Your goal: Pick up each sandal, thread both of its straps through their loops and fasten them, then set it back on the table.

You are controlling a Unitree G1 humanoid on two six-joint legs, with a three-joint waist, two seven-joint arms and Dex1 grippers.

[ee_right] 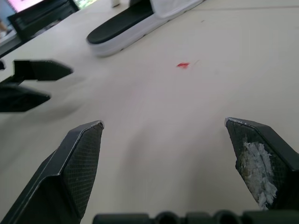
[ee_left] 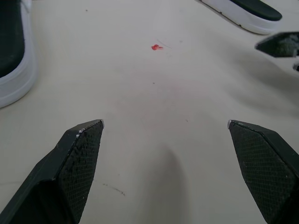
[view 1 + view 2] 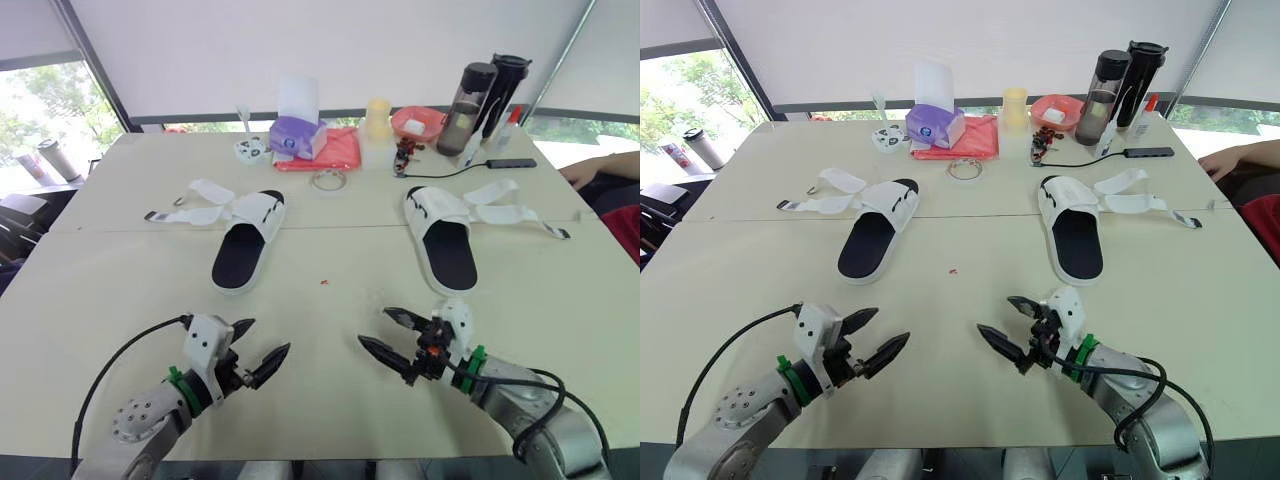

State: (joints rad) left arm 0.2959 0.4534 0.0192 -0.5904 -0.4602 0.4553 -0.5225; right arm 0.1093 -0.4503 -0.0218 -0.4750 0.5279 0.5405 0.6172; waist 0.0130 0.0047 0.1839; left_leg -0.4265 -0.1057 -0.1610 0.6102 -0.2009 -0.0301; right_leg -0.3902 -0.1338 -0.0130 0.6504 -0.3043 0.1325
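Nothing is in hand yet. This looks like the opening of the task, before the first pick-up. Both sandals lie flat on the table [image 3: 330,410] with their straps undone. The left sandal [image 3: 243,250] sits ahead of the left claw [image 3: 270,335], and its straps [image 3: 195,207] are splayed out to the robot's left. The right sandal [image 3: 447,245] sits ahead of the right claw [image 3: 372,326], and its straps [image 3: 505,205] are thrown out to the robot's right. Each sandal is well apart from its claw.

Both claws hang low over the bare near part of the table. They are spread wide, hold nothing, and have their tips turned toward each other.

The next move, I'd say, is a forward reach to one sandal. The grip should go on the sole's edge rather than the strap end, so the other claw can get at the loose straps. The right sandal's near end looks the closer target.

The loops are the hard part to read. I can make out something small at the far end of the left sandal's straps, but I cannot tell which loop belongs to which strap on either sandal. The wrist views cut both sandals off at the frame edge.

One finger [image 1: 256,168] of the right claw carries a white smear, and I cannot say what it is. A person's arm [image 3: 600,168] rests at the table's far right, cut off by the frame. Bottles [image 3: 480,95], a tissue box [image 3: 295,135] and a red cloth [image 3: 338,150] crowd the far edge, clear of the sandals.
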